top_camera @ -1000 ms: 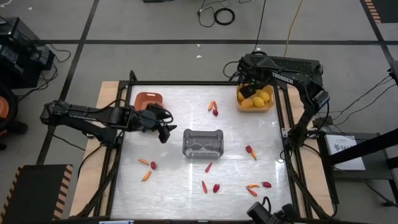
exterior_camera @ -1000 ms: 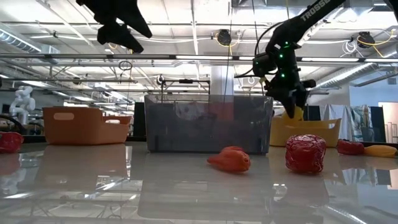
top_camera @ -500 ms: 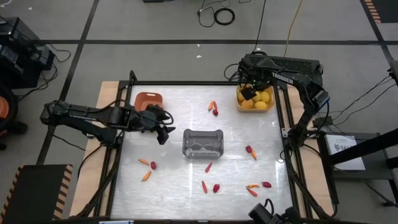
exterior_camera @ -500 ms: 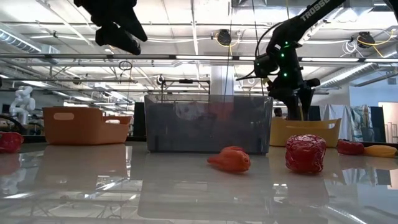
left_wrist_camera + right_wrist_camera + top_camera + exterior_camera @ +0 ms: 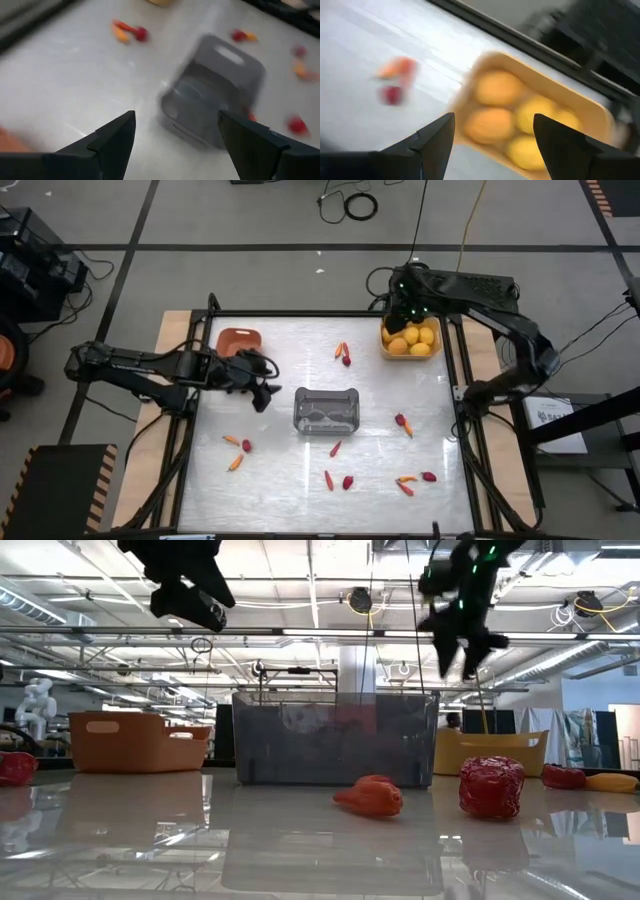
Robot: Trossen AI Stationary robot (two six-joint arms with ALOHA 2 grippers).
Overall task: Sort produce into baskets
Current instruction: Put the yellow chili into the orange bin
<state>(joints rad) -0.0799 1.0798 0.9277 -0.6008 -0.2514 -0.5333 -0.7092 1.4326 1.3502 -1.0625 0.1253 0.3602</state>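
High view | right gripper (image 5: 404,311) released, empty, above yellow basket (image 5: 411,353) of fruits (image 5: 398,346) | left gripper (image 5: 262,383) released, beside grey basket (image 5: 326,410)

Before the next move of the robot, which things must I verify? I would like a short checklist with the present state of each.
1. Right claw empty, open above yellow basket: ok.
2. Yellow-orange fruits all inside that basket: ok.
3. Left claw open, empty, above the table left of grey basket: ok.
4. Grey basket upright: ok; its contents: cannot tell.
5. Orange-brown basket holds produce: no.
6. Small red and orange peppers sorted: not ok, several lie on the table, such as three near the yellow basket.
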